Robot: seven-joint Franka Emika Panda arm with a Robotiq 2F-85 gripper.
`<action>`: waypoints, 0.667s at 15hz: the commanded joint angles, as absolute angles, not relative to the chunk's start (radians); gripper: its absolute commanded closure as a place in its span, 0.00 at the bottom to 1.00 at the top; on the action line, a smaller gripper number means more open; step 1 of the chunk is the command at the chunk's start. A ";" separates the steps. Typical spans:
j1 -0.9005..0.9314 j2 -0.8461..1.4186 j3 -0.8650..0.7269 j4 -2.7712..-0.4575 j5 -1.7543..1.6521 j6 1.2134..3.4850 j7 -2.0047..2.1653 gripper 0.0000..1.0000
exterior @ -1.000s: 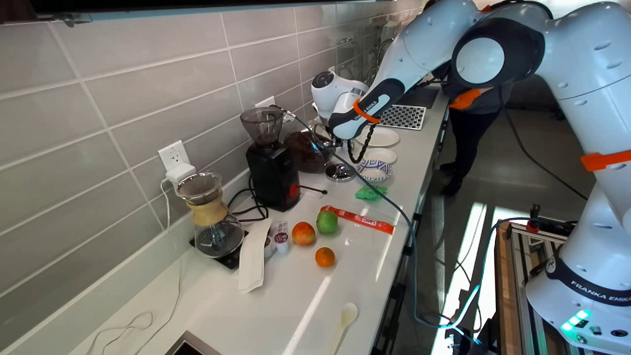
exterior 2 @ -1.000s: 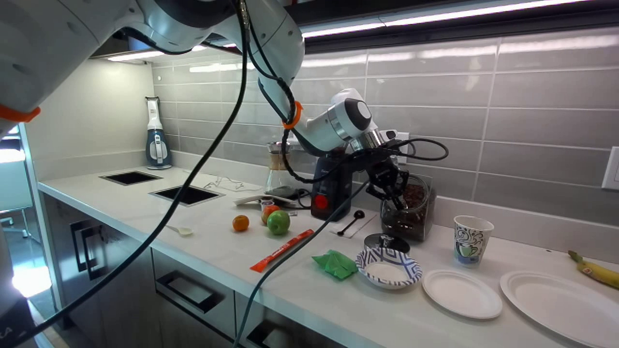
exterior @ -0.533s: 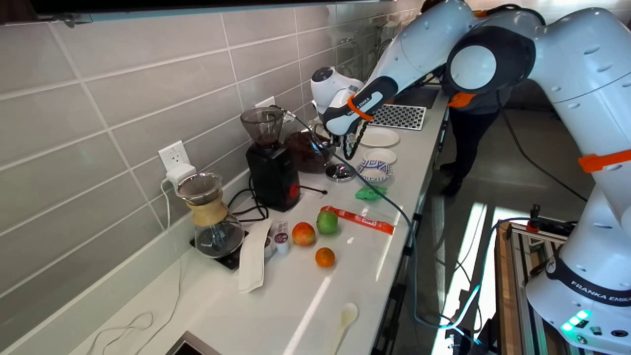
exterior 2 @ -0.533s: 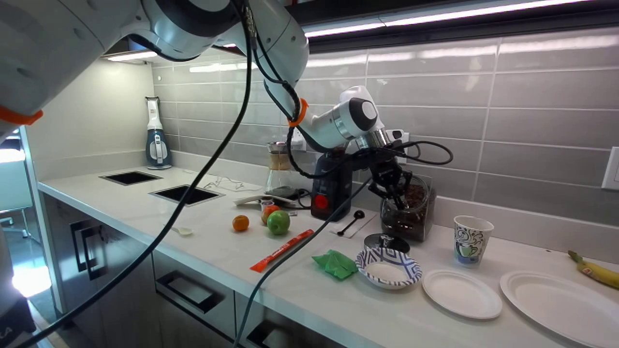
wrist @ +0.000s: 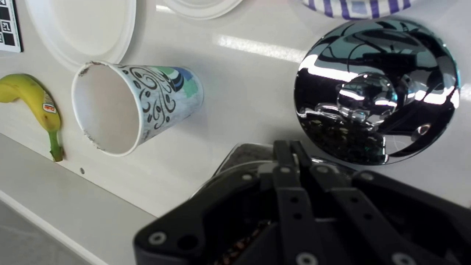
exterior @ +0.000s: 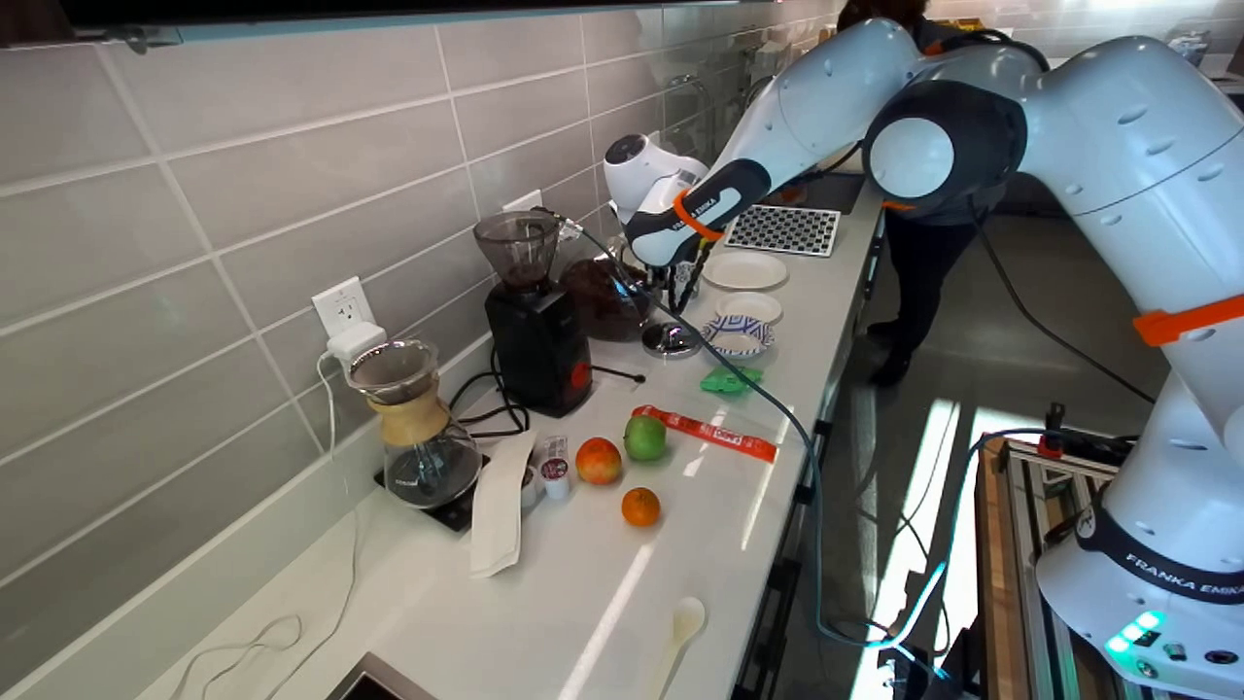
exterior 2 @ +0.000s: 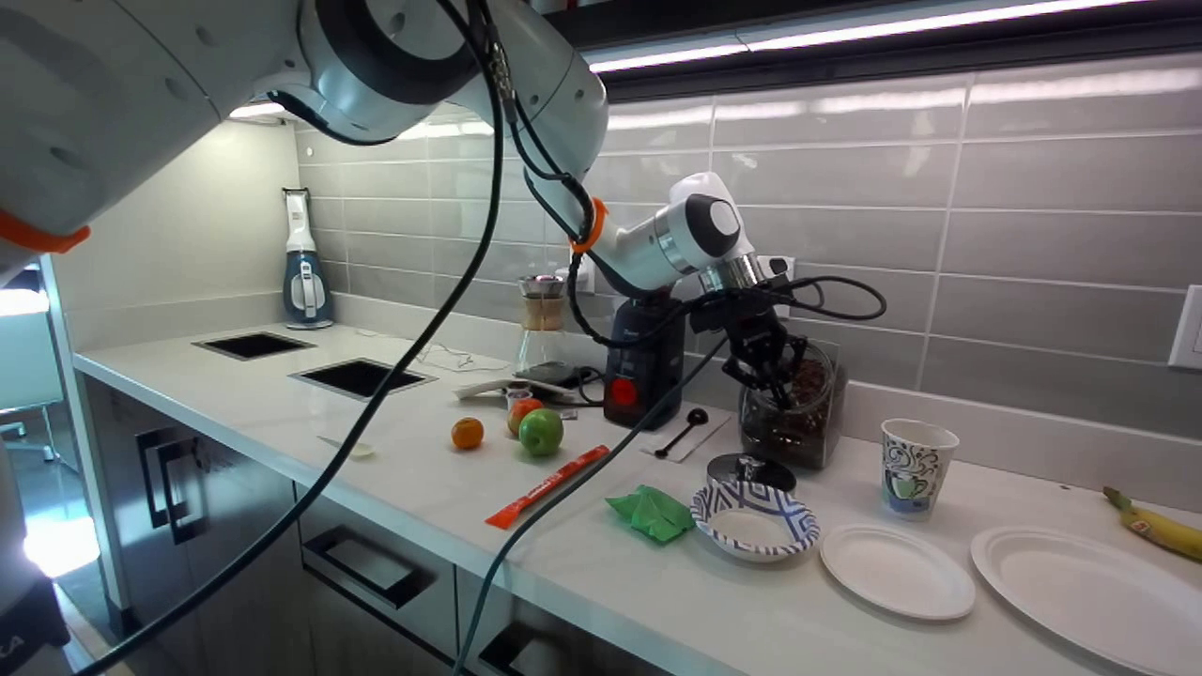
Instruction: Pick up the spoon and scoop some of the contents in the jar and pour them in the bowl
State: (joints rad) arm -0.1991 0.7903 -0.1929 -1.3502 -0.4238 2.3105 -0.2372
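Observation:
A glass jar (exterior 2: 787, 437) of dark brown contents stands by the wall, tilted mouth forward; it also shows behind the grinder (exterior: 604, 297). Part of its glass shows under my gripper in the wrist view (wrist: 248, 152). My gripper (exterior 2: 781, 392) is at the jar's mouth. In the wrist view its fingertips (wrist: 290, 144) are together, and I see nothing held between them. A black spoon (exterior 2: 684, 434) lies on the counter left of the jar. A pale spoon (exterior: 685, 622) lies near the counter's edge. The blue-and-white patterned bowl (exterior 2: 754, 528) sits in front of the jar.
A shiny lid (wrist: 375, 95) lies between jar and bowl. A paper cup (exterior 2: 916, 469), a small plate (exterior 2: 897, 573), a large plate (exterior 2: 1094, 591) and a banana (exterior 2: 1160, 528) are to one side. The black grinder (exterior 2: 643, 361) stands beside the jar. A cable (exterior: 777, 408) hangs across the counter.
My arm's elbow has dropped and the wrist has shifted slightly; the gripper has moved a little to the right across the jar's mouth. The objects on the counter have not moved.

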 commanded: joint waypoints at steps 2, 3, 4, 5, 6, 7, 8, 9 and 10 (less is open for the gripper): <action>-0.191 0.840 -0.211 -1.288 -0.433 2.306 -0.246 0.99; -0.186 0.837 -0.216 -1.295 -0.439 2.317 -0.238 0.99; -0.181 0.833 -0.220 -1.304 -0.446 2.325 -0.236 0.99; -0.173 0.830 -0.227 -1.313 -0.457 2.336 -0.226 0.99; -0.166 0.827 -0.233 -1.321 -0.469 2.347 -0.220 0.99; -0.159 0.822 -0.239 -1.331 -0.481 2.356 -0.213 0.99; -0.150 0.817 -0.246 -1.341 -0.494 2.366 -0.205 0.99; -0.143 0.812 -0.252 -1.350 -0.507 2.376 -0.198 0.99; -0.135 0.810 -0.258 -1.359 -0.520 2.396 -0.188 0.99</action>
